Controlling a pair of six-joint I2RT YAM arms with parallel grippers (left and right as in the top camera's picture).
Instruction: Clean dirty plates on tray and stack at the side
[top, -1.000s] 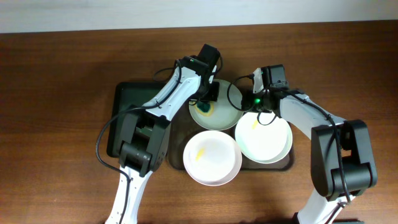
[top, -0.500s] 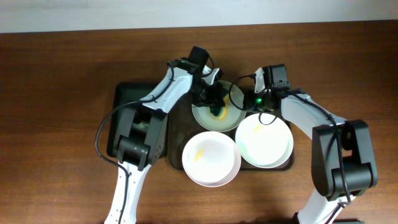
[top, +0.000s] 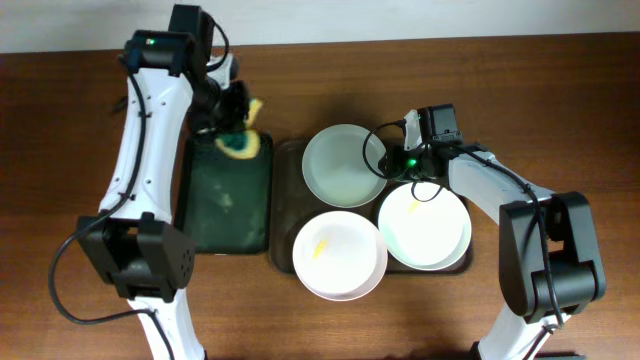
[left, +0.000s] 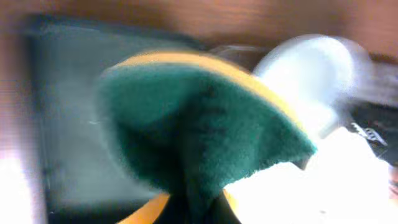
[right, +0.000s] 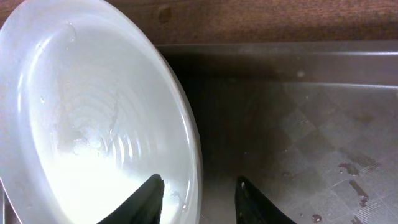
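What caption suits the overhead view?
Left tool holds the sponge above the green tray; right tool straddles the rim of the clean plate on the brown tray.

The left gripper, pinching the sponge, has swung off the back plate to the dark green tray, while the right gripper has parted astride that plate's rim.
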